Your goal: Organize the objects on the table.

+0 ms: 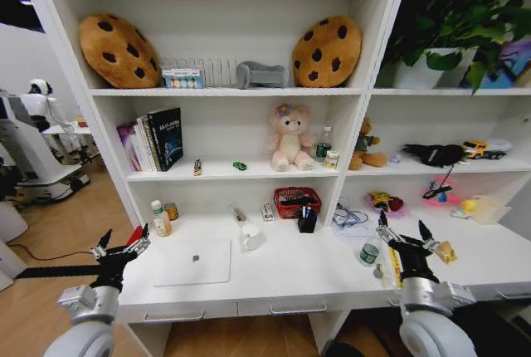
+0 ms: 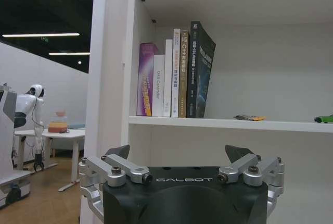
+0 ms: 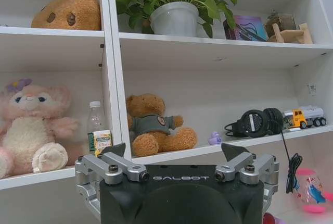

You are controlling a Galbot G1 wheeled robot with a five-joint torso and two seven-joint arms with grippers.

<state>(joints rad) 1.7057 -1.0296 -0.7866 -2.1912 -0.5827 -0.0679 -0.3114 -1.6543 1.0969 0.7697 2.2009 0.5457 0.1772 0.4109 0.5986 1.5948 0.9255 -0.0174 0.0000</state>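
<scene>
On the long white table [image 1: 290, 278] a silver laptop [image 1: 192, 261] lies shut at the left. A white mug [image 1: 250, 237] stands just right of it, and a green-labelled can [image 1: 370, 251] and a yellow packet [image 1: 446, 251] sit further right. A tiny green toy car [image 1: 240, 165] [image 2: 323, 119] rests on the shelf above. My left gripper [image 1: 123, 241] [image 2: 178, 153] hovers open and empty beyond the table's left end, beside the laptop. My right gripper [image 1: 403, 228] [image 3: 176, 151] hangs open and empty over the table between the can and the packet.
Shelving rises right behind the desk, holding books [image 1: 153, 139], cookie cushions [image 1: 327, 51], a pink plush bear [image 1: 289, 137], a brown bear [image 3: 151, 125], headphones [image 3: 257, 122] and a potted plant [image 3: 177, 5]. A red basket [image 1: 296, 201] and small bottles [image 1: 162, 217] stand at the back of the desk. Another robot [image 1: 37, 137] stands at the left.
</scene>
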